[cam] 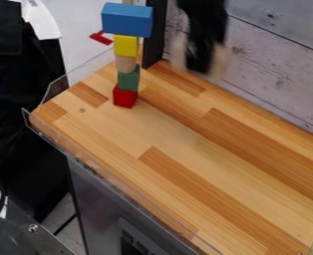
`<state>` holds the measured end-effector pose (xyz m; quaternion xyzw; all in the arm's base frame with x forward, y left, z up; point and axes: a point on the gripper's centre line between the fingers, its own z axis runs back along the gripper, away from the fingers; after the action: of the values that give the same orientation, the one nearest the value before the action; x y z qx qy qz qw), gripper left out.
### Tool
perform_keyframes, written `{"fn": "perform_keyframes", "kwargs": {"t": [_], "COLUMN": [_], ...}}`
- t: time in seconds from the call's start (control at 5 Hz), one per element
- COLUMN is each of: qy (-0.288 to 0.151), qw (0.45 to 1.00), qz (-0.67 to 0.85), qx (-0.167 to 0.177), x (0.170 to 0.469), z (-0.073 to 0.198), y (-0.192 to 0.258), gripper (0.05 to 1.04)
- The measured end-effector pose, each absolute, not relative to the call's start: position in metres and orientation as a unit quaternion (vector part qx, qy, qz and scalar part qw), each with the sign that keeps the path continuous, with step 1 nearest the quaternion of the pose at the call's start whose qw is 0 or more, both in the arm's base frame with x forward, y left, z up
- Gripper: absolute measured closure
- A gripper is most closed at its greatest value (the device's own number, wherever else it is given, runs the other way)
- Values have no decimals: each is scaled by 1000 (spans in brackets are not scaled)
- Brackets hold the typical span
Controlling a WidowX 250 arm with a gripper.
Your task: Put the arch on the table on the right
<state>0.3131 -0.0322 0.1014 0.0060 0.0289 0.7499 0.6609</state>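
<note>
Arch (220, 63) of pale wood is up off the table (159, 124), near its far edge and in front of the plank wall (275, 60), with one leg showing on each side of the black gripper (199, 67). The gripper hangs down from the top of the view, clamped on the arch between those legs; how wide a gap the grasp leaves, I can't tell (the middle of the arch is hidden behind all that black). To the left of them in the view stands a tower: a red block (124, 96) on the table, then a green block (128, 79), a tan piece (125, 63), a yellow block (125, 46) and a wide blue block (126, 20), with a bit of something pale (128, 2) above it. Just beside the tower rises a dark post (155, 35). A clear rim (112, 174) runs along the near edge of the table.
</note>
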Motion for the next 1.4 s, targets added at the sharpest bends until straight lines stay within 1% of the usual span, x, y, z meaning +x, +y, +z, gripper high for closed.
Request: {"fn": "perform_keyframes", "kwargs": {"t": [0.2,0.4,0.6,0.8,1.0,1.4], "qy": [43,48,34,11,-7,-5], "qw": [674,673,667,655,641,644], "qz": [737,738,745,755,768,765], "qx": [4,7,0,-12,-13,-3], "x": [311,310,311,313,315,316], "z": [85,73,65,55,41,17], "y": [-48,-49,-47,-43,-34,-32], "gripper": [498,498,498,498,498,498]}}
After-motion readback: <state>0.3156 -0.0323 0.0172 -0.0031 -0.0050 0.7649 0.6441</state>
